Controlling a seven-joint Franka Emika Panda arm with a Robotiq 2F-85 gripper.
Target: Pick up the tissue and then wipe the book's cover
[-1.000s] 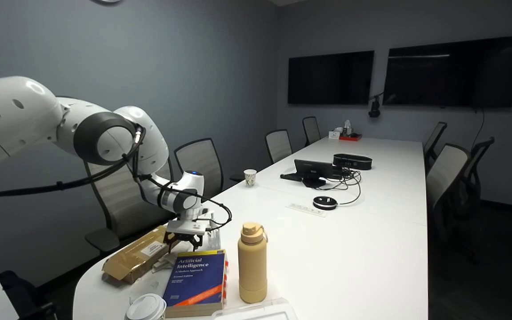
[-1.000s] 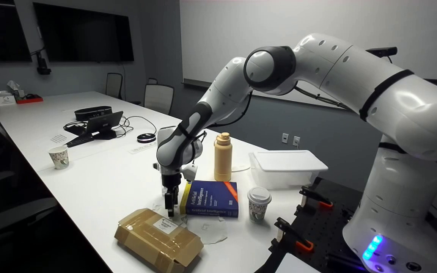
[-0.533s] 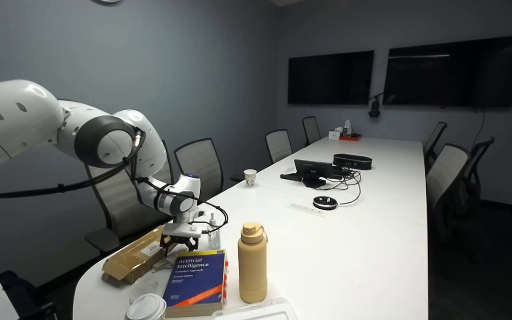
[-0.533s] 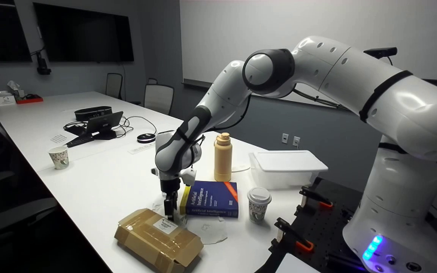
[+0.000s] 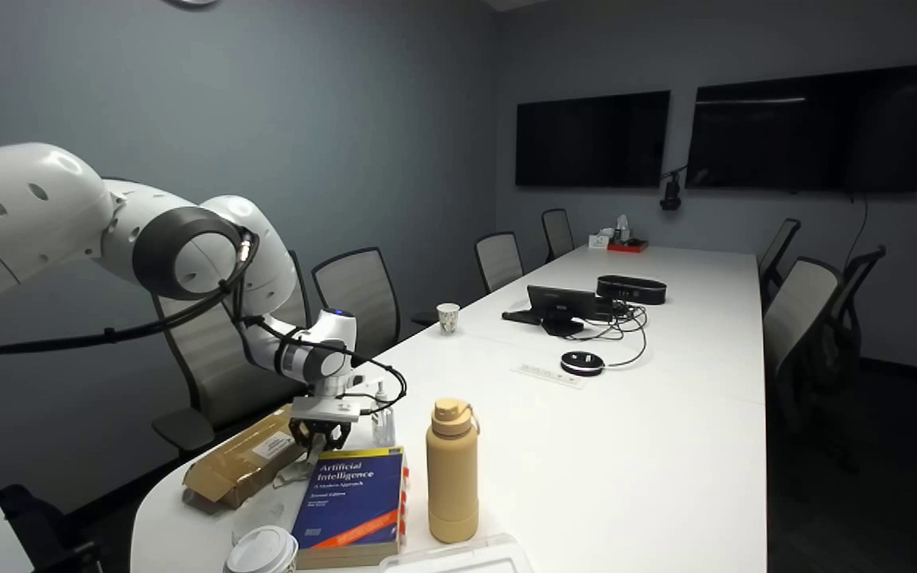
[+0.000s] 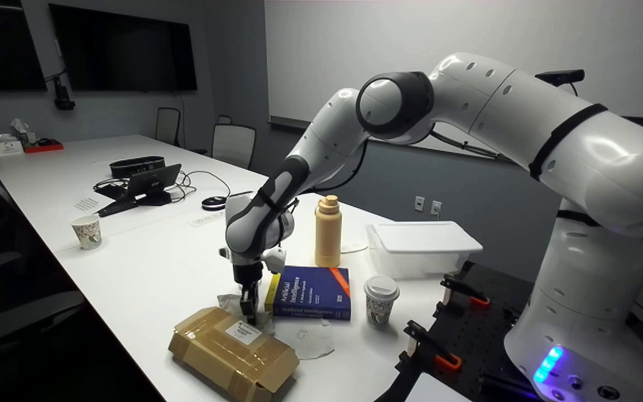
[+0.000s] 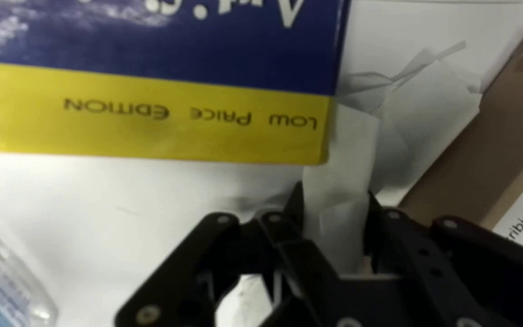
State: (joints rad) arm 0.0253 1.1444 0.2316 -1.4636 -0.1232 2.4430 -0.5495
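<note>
Tissue (image 7: 351,141) is bunched between the fingers (image 7: 295,211) of the hand (image 7: 335,209), which are still closing on it; in the wrist view the white fold fills the gap from side to side. The grip is the part I judge under way. The lift is not: loose folds spread over the worktop (image 7: 175,193) toward one o'clock, between the book (image 7: 152,86) and a cardboard box (image 7: 484,170) that lies between two and three o'clock.

The book lies flat at ten o'clock of the hand, its yellow corner just beside the fold; whether the two touch I cannot tell. In an exterior view it sits at two o'clock of the hand, with a tan bottle (image 6: 328,231) near twelve o'clock of it and a lidded paper cup (image 6: 381,304) at three. A flat pale sheet (image 6: 306,339) lies at six o'clock of the book; whether it belongs to the same tissue is unclear.

Wiping looks not yet begun: no tissue rests on the cover (image 6: 316,286). Left to do, by my reading: finish the grip, raise the tissue off the worktop, carry it over the book, lower it and rub it along the blue cover.
</note>
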